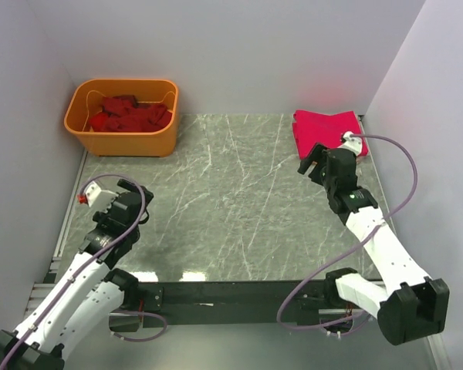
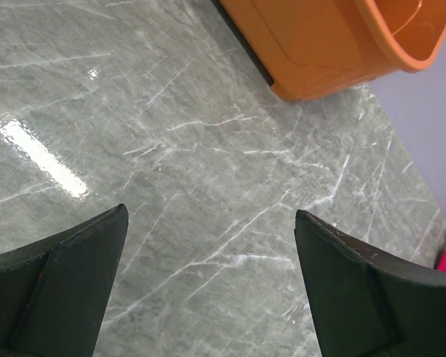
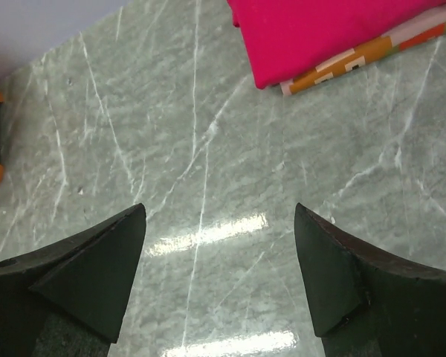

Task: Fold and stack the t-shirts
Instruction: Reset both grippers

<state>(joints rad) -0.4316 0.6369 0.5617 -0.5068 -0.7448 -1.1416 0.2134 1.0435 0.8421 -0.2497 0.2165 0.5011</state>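
Left wrist view shows the left gripper (image 2: 212,216) with its jaws spread wide and nothing between them, hanging over the bare grey marbled table (image 2: 171,134). In the right wrist view, the right gripper (image 3: 219,212) is just as wide and also empty, with only tabletop between its fingers. From the top external camera, the left gripper (image 1: 130,190) sits at the near left and the right gripper (image 1: 315,160) further out on the right. Just beyond the right gripper, not touching it, lies a folded crimson-pink t-shirt (image 3: 320,30) at the far right of the table. A patterned edge (image 3: 357,58) in orange, white and tan shows under its near side. Well beyond the left gripper, in the far left corner, the orange tub (image 1: 123,145) holds crumpled dark red t-shirts (image 1: 131,116).
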